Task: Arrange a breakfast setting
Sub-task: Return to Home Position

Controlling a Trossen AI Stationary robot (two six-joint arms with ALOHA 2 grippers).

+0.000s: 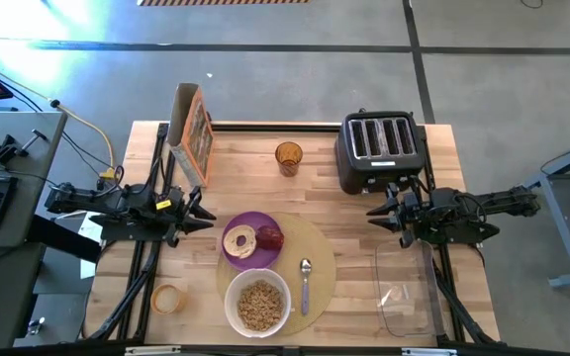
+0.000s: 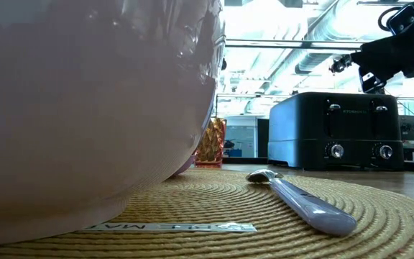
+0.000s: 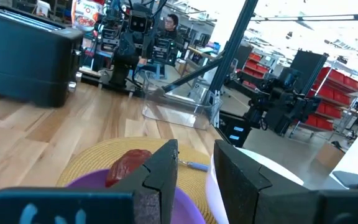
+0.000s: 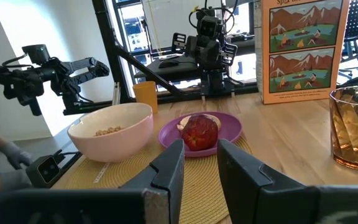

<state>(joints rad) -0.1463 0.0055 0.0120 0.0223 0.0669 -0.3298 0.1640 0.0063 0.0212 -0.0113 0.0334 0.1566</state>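
Two claws, both narrowly parted and empty: you see left gripper (image 1: 204, 220) beside purple plate (image 1: 255, 262), right gripper (image 1: 376, 211) near toaster (image 1: 379, 148). On plate: bagel (image 1: 238, 240), apple (image 1: 270, 237); on mat (image 1: 321, 252): bowl (image 1: 229, 297), spoon (image 1: 305, 282).

A large round tan woven mat (image 1: 321, 259) lies flat, and a small purple plate (image 1: 248, 219) overlaps its left edge, carrying a bagel (image 1: 231, 240) lying flat with a red apple (image 1: 270, 237) just beside it on the right. A white bowl (image 1: 229, 302) of brown cereal (image 1: 259, 305) stands upright on the mat. Just right of it lies a small spoon (image 1: 305, 283), head nearer the apple.
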